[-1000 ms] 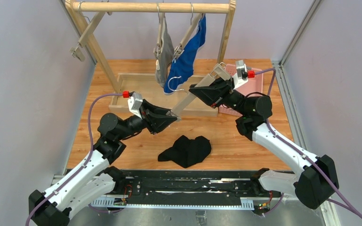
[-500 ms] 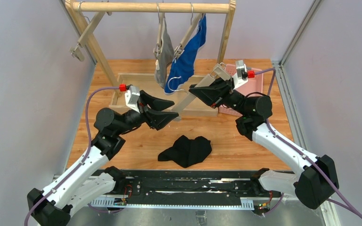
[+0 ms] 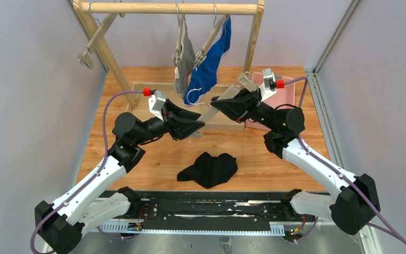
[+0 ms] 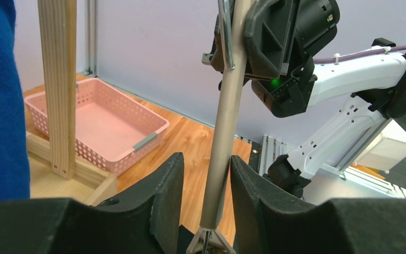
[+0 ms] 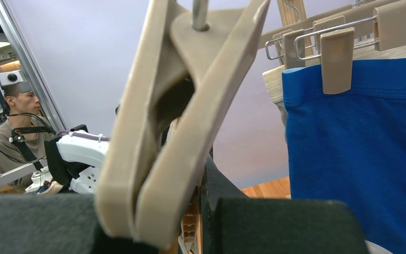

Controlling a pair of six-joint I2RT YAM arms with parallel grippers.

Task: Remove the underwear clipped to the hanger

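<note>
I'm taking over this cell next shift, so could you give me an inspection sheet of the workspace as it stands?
Surface: wooden tabletop, no spill or damage seen.
Job's things: black briefs lie loose on the table; grey briefs and blue briefs hang clipped on the wooden rack.
Clutter: pink basket, nothing seen inside; spare hanger at the rack's left end.
Grippers: right gripper shut on an empty clip hanger; left gripper open, fingers astride its bar.
Cables: purple cable on each arm, no snag seen.
Surroundings: plain walls; a person in the right wrist view.
</note>
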